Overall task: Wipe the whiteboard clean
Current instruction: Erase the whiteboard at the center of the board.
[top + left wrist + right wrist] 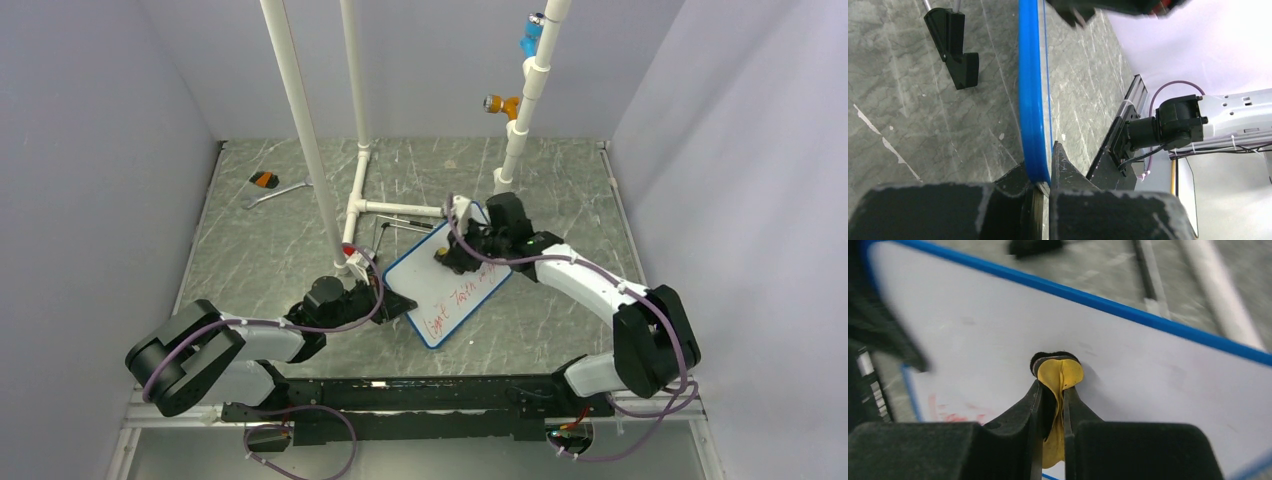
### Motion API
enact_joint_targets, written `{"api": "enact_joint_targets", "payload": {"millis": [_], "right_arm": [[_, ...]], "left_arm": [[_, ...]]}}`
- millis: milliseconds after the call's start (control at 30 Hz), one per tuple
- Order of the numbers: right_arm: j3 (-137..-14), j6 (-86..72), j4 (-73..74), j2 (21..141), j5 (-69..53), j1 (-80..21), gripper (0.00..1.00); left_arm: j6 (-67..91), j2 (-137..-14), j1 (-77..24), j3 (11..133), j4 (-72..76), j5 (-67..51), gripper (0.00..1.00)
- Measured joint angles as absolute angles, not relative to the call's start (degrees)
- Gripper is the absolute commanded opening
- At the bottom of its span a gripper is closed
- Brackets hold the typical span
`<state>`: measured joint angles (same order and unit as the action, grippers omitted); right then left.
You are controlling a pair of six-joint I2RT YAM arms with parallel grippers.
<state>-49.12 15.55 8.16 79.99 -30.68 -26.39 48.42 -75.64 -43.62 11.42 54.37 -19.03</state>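
Roughly halfway, I'd say. The whiteboard (pixel 450 287) sits mid-table (pixel 560 190) between the two arms, turned on a slant. Its far half looks plain white in the overhead view. The near half has the red writing (pixel 462 300) on it, one scrawled line running along the near right edge, so that's the part left to wipe.

The left gripper (pixel 1045 165) is pinched shut on the board's blue frame (pixel 1030 100) at the left edge, which looks like it's just there to keep the board from sliding.

The right gripper (pixel 1053 390) is clamped on a small yellow eraser (pixel 1060 372) with a dark pad underneath, pressed flat on the white face. It could be a folded cloth rather than a proper eraser, since the wrist view is a bit blurry. In that view there's only clean board around the pad, with a faint red smudge off toward the lower left corner.

So the job left is dragging that pad down over the red line of writing, probably several passes. A wrench (pixel 275 193) lies off at the far left, not involved.
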Motion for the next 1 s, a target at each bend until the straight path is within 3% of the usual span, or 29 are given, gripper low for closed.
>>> {"api": "enact_joint_targets", "payload": {"millis": [200,567,833,1000], "right_arm": [[-49.67,20.99,11.75,79.79,-36.25,-34.81,0.00],[-49.89,23.35,13.17,78.89,-30.89,-30.89,0.00],[-49.63,33.10,18.65,77.56,-31.57,-46.65,0.00],[-46.89,37.63,20.75,75.07,-29.19,-47.46,0.00]], "left_arm": [[48.73,-75.64,-43.57,11.09,54.57,-18.87,0.00],[49.52,-74.89,-43.57,11.05,53.69,-19.20,0.00],[51.68,-74.61,-43.46,10.72,53.10,-22.31,0.00],[53.08,-74.61,-42.46,10.22,53.25,-24.71,0.00]]}}
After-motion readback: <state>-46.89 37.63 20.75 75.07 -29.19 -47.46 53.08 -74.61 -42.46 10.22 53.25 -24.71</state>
